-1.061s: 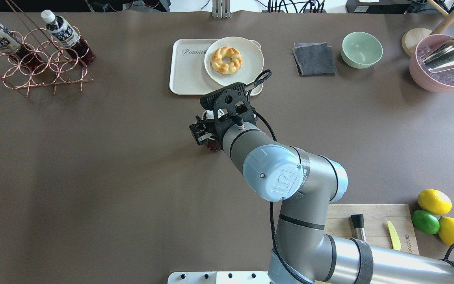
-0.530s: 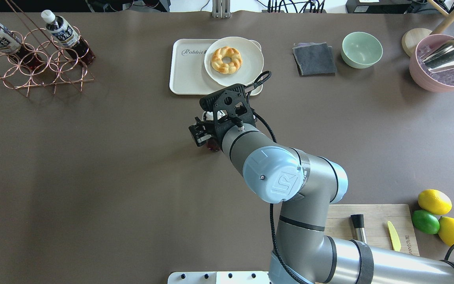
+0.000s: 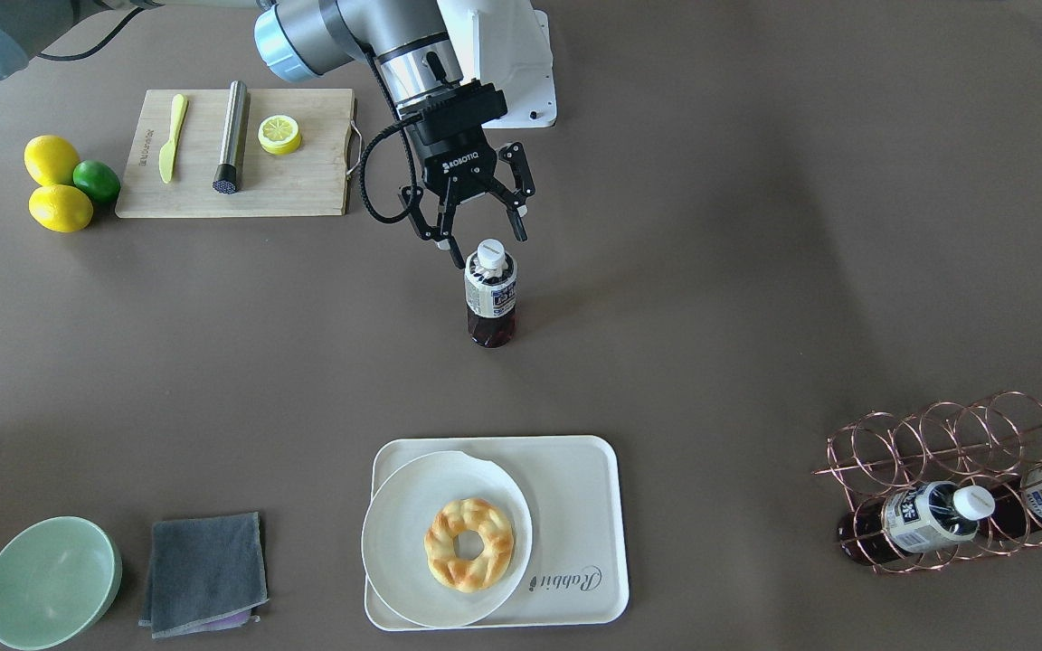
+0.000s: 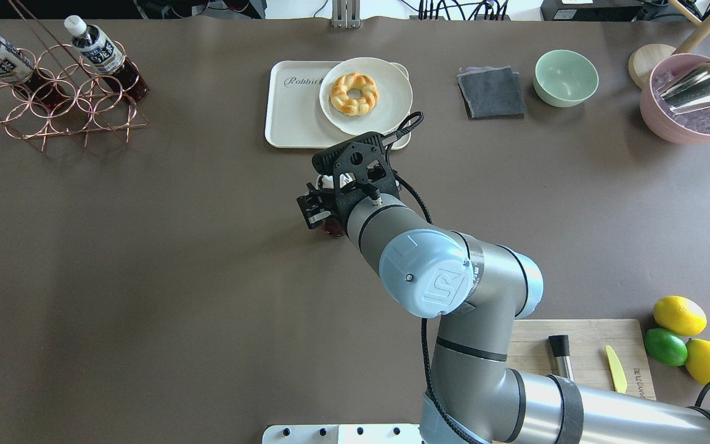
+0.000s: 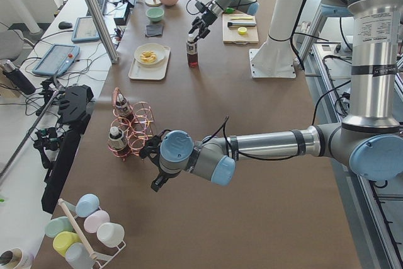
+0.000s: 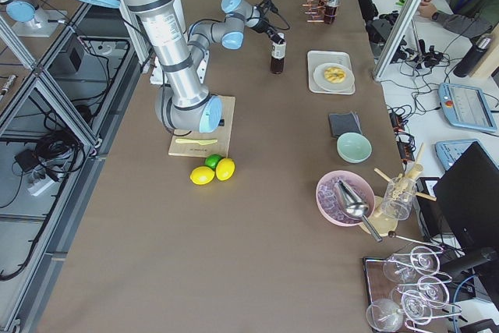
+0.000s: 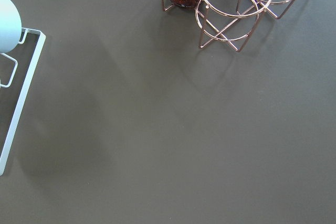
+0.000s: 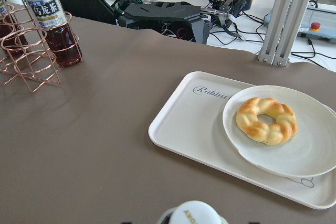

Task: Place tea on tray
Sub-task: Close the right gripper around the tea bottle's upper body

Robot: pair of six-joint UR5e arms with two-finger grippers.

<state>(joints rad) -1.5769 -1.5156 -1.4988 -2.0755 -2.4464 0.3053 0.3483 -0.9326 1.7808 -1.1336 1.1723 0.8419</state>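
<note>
Taking the front-facing view from its left edge, we find a pale green bowl (image 3: 51, 581) with a folded grey cloth (image 3: 204, 571) just beside it. Toward the robot lie two lemons (image 3: 58, 185) and a lime (image 3: 97, 180), next to a wooden cutting board (image 3: 304, 185) that carries a yellow knife (image 3: 170, 137), a steel cylinder (image 3: 232, 136) and a lemon half (image 3: 279, 134).

Nearer the middle we see the cream tray (image 3: 575, 506), and on it a round white plate (image 3: 399, 533) that holds a braided ring pastry (image 3: 469, 544). The plate overhangs the tray's rim on one side.

Above it in this view, the right gripper (image 3: 488, 250) hangs with its fingers spread apart, one on either side of the tea's white cap; we see no grip on it. The tea (image 3: 490, 294) stands upright on the brown table (image 3: 756, 271), between the robot's base and the tray and well apart from the tray.

Farthest right, a copper wire rack (image 3: 946, 434) holds two more bottles (image 3: 923, 520).

The left gripper (image 5: 153, 150) shows only in the side view, close to that rack, and its claw is wide apart
</note>
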